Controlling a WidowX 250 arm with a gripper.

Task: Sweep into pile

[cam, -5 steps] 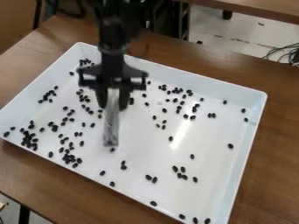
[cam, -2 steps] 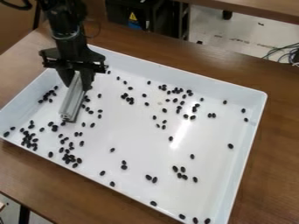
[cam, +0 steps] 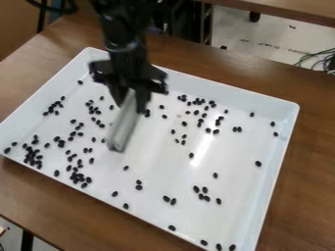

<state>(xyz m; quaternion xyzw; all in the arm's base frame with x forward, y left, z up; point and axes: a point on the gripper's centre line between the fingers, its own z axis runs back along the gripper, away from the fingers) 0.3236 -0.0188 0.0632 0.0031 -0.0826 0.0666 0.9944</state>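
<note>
1. Sweeping is not done: dark beans (cam: 77,177) lie all over, with thick bunches at 8 and 9 o'clock and looser ones at 1 o'clock.
2. The grey bar (cam: 123,127) is in the tray's 10 to 11 o'clock part, leaning, its low end toward 7 o'clock. I can't tell if it touches the bottom.
3. The black hand (cam: 131,100) is open just as wide as the bar and pinches its top.
4. The bar has just swung from 10 o'clock toward the middle. The bunches at 8 and 9 o'clock look the same, so I think that swing made no bigger pile. A push along the bottom should come next, but beans could roll past the bar.
5. The white tray (cam: 222,89) sits on the brown surface (cam: 304,171).
6. I can read no words or labels.
</note>
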